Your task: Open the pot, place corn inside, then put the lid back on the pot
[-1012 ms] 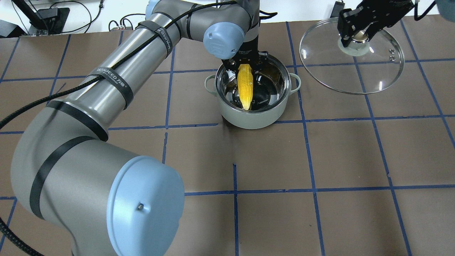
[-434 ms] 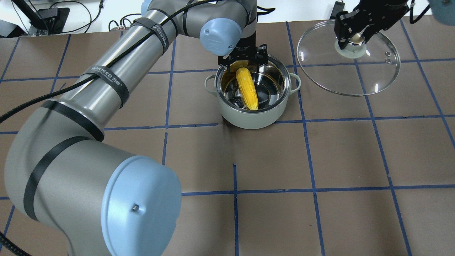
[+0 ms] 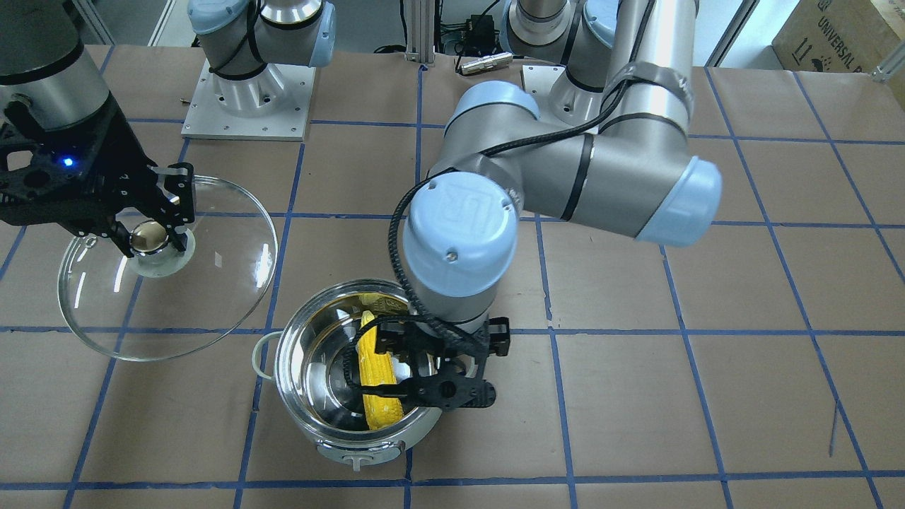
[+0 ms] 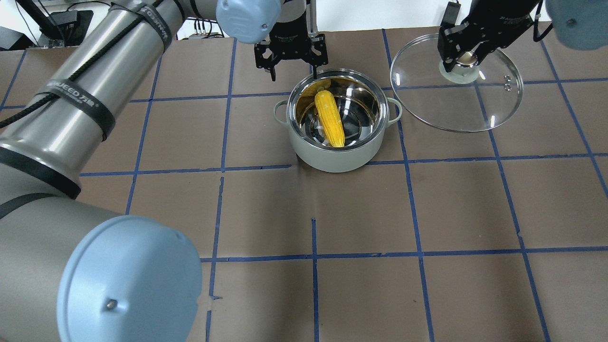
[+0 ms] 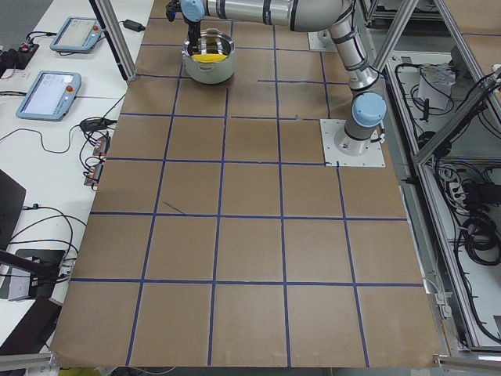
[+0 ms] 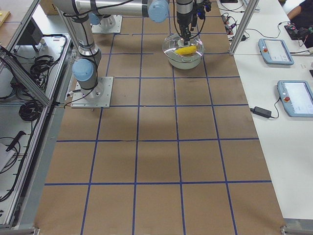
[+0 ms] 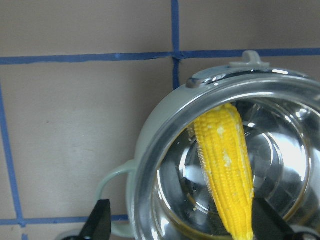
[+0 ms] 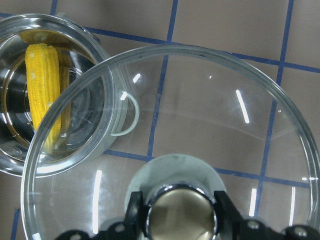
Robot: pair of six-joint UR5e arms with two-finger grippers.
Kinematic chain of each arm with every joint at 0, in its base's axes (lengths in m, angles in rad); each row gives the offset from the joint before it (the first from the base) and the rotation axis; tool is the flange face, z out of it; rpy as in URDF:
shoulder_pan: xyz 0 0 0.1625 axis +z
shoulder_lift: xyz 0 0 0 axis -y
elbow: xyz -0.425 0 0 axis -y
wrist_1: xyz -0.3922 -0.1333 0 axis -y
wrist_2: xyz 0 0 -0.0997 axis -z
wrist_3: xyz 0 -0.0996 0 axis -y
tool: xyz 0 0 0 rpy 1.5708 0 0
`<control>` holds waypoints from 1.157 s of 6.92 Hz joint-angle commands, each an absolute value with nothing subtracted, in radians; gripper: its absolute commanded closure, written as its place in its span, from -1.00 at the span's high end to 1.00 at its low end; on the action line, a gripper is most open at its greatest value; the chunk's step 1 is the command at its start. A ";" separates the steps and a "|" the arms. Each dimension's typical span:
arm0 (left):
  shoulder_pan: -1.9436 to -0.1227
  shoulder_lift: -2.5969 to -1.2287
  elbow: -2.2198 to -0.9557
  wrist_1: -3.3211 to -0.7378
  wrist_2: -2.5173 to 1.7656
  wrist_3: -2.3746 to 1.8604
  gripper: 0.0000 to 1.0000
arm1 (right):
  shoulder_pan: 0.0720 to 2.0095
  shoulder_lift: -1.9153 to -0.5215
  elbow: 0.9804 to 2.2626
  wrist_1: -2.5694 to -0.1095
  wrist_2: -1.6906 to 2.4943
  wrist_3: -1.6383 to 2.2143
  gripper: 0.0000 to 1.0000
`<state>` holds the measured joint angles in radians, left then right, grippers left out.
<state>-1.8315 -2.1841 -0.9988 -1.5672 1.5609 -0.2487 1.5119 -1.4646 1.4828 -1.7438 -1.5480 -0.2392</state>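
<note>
Table [image 4: 465, 209]: a brown surface divided into squares by blue tape lines; it carries the pot and both arm bases.

Left arm [image 4: 95, 85]: reaches across the table to the pot's side on the robot's left.

Right arm [image 3: 42, 63]: stands over the table on the robot's right of the pot and carries the lid.

Lid [image 4: 456, 104]: a clear glass dome, tilted and held clear of the table. It is beside the pot on the robot's right and does not rest on it. In the right wrist view its edge overlaps the pot's rim only by line of sight.

Pot [image 4: 332, 159]: upright on the table and uncovered, its shiny steel interior exposed. It has 2 loop side handles, and a small tab on its rim faces away from the robot.

Corn [image 4: 329, 118]: 1 yellow ear lying lengthwise inside the pot on the steel interior, touched by neither gripper.

Left gripper [image 4: 293, 73]: hovers above the pot's rim on the robot's left with its jaws spread wide and nothing between them; the left wrist view shows the corn below the 2 fingertips [image 7: 100, 222].

Right gripper [image 8: 180, 215]: its jaws are clamped on either side of the lid's metal-capped knob [image 3: 150, 237].
</note>
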 commanded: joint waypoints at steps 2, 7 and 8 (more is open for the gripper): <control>-1.608 -1.923 -1.061 -1.820 1.623 -0.033 0.99 | 1.615 -1.402 1.496 -1.856 -1.562 -0.100 -0.39; -1.569 -1.681 -1.288 -1.740 1.628 -0.069 0.99 | 1.744 -1.270 1.488 -2.005 -1.628 0.047 -0.39; -1.569 -1.696 -1.304 -1.738 1.623 -0.074 0.99 | 1.765 -1.238 1.482 -2.034 -1.631 0.058 -0.39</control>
